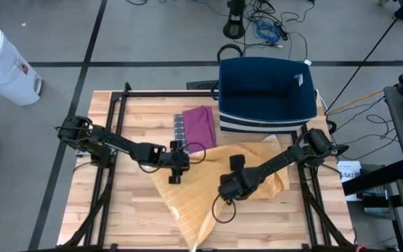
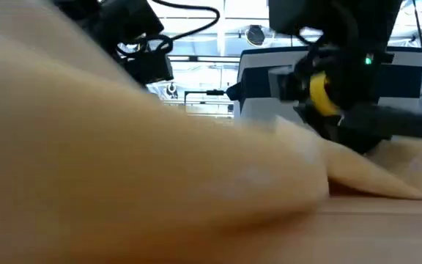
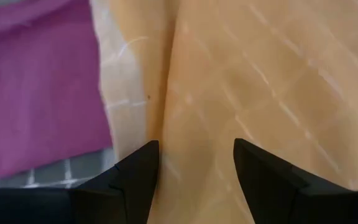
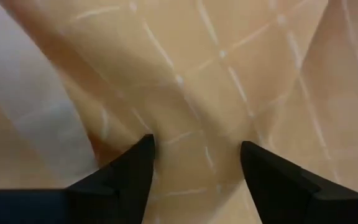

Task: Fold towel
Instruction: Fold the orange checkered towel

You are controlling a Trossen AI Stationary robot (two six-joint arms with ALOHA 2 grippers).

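Nearest you, the yellow checked towel (image 1: 208, 189) lies rumpled across the wooden bench (image 1: 131, 217), reaching its front edge; your right end effector (image 4: 194, 163) stands over a raised fold with fingers spread; your left end effector (image 3: 194, 163) hangs spread at the towel's left edge, just beside a purple cloth (image 1: 200, 126); farther back sits a navy bin (image 1: 266, 91); beyond, grey floor, cables, a white container (image 1: 2, 63).
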